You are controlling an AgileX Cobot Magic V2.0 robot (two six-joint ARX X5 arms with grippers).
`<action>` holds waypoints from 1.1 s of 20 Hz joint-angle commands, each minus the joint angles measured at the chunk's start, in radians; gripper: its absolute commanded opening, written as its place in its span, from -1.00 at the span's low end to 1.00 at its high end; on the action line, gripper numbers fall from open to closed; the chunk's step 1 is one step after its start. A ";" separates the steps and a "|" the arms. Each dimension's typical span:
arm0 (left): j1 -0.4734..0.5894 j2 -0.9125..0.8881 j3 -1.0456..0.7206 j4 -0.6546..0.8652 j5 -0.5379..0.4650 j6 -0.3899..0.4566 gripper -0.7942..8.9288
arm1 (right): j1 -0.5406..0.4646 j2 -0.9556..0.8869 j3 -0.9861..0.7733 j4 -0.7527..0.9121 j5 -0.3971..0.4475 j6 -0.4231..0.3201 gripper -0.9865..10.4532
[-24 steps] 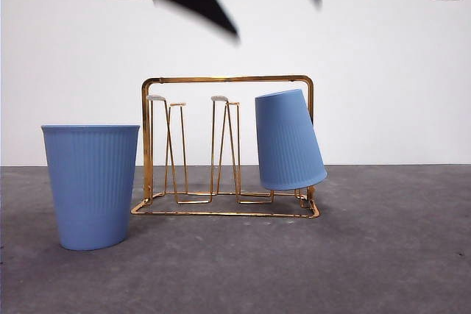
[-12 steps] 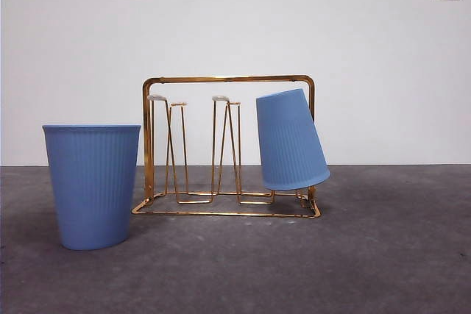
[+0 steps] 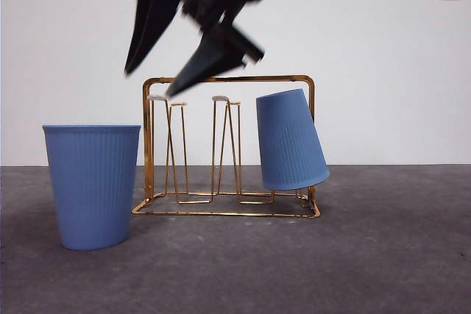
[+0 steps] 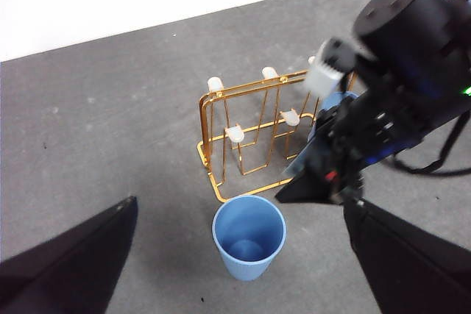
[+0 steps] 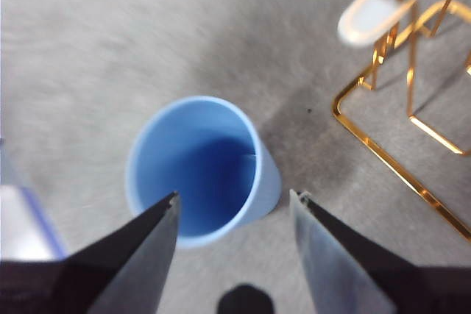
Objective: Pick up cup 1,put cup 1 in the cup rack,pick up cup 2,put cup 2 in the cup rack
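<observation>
Grey tabletop (image 3: 383, 270) and a white wall form the setting. One blue cup (image 3: 291, 141) sits inverted and tilted at the right end of the gold rack (image 3: 228, 79), centre of the front view. The second cup (image 3: 92, 185) stands upright at lower left, just beside the rack. The right gripper (image 5: 234, 204), jaws apart and empty, hangs above this cup's mouth. The left gripper (image 4: 239, 255) waits high, jaws spread. Judged step: picking up the second cup. Next move requires descending so one jaw enters the cup, then closing on its wall.
</observation>
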 commanded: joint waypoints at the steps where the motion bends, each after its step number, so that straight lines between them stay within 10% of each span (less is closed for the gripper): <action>1: -0.003 0.005 -0.003 -0.005 -0.007 0.000 0.13 | 0.011 0.042 -0.002 0.031 0.016 0.023 -0.37; 22: -0.003 0.013 -0.003 0.098 -0.005 0.041 0.13 | 0.024 0.008 0.026 0.050 0.079 -0.034 -0.85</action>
